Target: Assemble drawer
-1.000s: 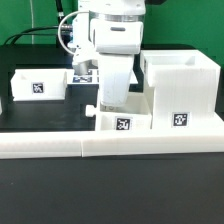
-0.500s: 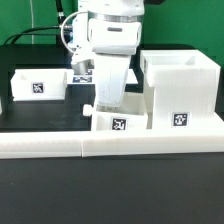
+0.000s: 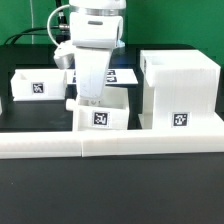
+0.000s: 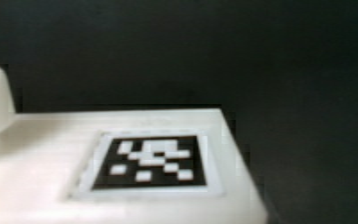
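Observation:
A small white open-top tray [image 3: 104, 116] with a tag on its front stands in the middle, just behind the front bar. My gripper [image 3: 90, 99] reaches down from above onto the tray's wall on the exterior view's left side and appears shut on it; the fingertips are partly hidden. The tray's knob [image 3: 69, 103] sticks out towards the exterior view's left. The large cube-like housing [image 3: 181, 88] stands at the exterior view's right, apart from the tray. A second tray [image 3: 38, 86] sits at the far left. The wrist view shows a tagged white face [image 4: 153, 162] close up, with no fingers visible.
A long low white bar [image 3: 110, 143] borders the table's front edge. The marker board [image 3: 122, 75] lies flat behind the arm. Black table surface [image 3: 40, 112] shows between the left tray and the middle tray.
My gripper and the middle tray have moved together towards the exterior view's left, away from the housing. A gap has opened between tray and housing.

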Action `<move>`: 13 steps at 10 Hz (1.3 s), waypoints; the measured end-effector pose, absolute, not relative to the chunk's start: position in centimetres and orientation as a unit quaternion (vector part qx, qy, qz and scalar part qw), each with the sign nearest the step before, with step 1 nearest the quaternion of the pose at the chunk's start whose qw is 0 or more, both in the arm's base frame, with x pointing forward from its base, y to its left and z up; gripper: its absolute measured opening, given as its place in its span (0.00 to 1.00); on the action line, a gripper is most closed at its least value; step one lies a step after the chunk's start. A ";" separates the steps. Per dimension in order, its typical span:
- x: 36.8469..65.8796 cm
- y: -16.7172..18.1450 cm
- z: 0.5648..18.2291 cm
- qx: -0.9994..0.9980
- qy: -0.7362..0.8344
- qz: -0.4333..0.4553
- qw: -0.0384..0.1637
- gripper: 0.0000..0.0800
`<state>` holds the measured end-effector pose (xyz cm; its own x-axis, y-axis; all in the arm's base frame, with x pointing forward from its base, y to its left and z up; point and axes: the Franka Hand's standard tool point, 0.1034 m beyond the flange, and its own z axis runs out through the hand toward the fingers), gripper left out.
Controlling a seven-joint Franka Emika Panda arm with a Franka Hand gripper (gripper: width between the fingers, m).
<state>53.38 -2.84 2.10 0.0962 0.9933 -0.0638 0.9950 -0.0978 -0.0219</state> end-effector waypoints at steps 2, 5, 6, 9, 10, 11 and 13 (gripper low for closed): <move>53.4 -2.3 2.0 0.744 0.667 -0.032 0.015 0.05; 52.8 0.1 1.9 0.755 0.650 -0.069 0.041 0.05; 52.4 0.1 1.9 0.754 0.648 -0.094 0.051 0.05; 52.5 -0.3 2.0 0.750 0.651 -0.098 0.055 0.05; 52.5 -0.3 2.0 0.751 0.651 -0.097 0.055 0.05; 52.5 -0.5 2.0 0.749 0.654 -0.096 0.054 0.05; 52.7 -1.1 2.0 0.739 0.666 -0.089 0.049 0.05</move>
<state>52.67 -1.05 1.98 0.0983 0.9755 -0.1969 0.9930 -0.1092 -0.0454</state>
